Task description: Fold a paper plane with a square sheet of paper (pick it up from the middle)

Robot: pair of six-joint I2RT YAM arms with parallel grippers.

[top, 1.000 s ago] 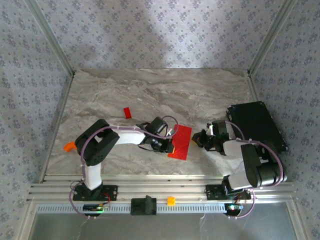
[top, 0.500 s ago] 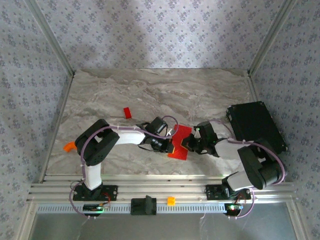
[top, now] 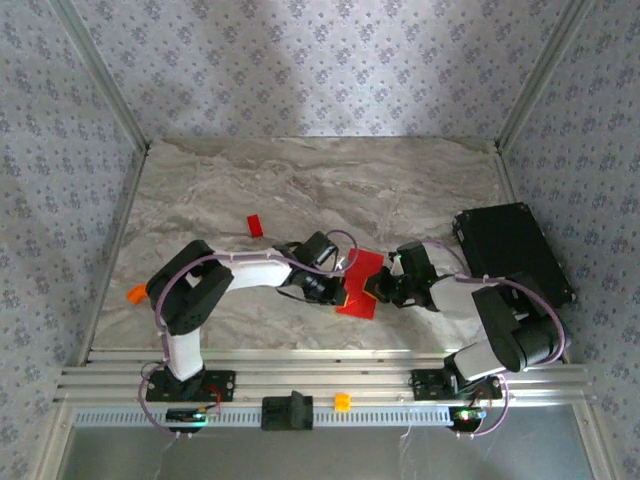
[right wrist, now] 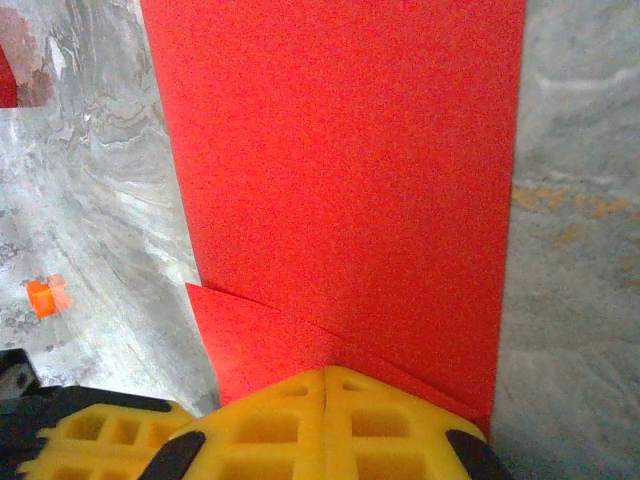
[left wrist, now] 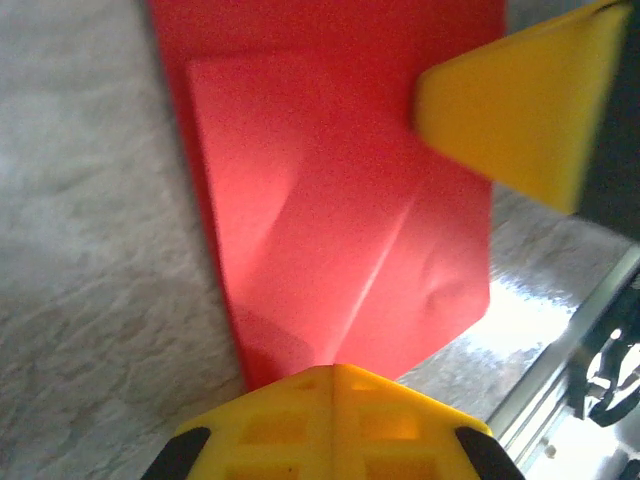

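Currently, your red sheet of paper (top: pixel 362 280) lies on the bench (top: pixel 300 180), close to the near edge and a little right of its middle. It is a slanted rectangle, and the left wrist view shows a crease and a folded layer in it.

Both sets of jaws are clenched tight. The left jaws sit at the sheet's left edge, their yellow fingertips (left wrist: pixel 300 425) pressed together with the paper running under them. The right jaws meet the opposite edge, fingertips (right wrist: pixel 290 420) closed over a narrow folded flap. You cannot tell from either wrist view whether paper is pinched between the tips or merely pressed down. The two sets of jaws face each other across the sheet, near but apart.

Around it, a small red block (top: pixel 255 226) lies toward the middle of the bench, beyond the left arm (top: pixel 250 268) and well apart from the sheet. An orange block (top: pixel 135 294) sits at the left edge. A black box (top: pixel 512 250) occupies the right edge, just beside the right arm (top: pixel 460 297), which lies between it and the sheet.
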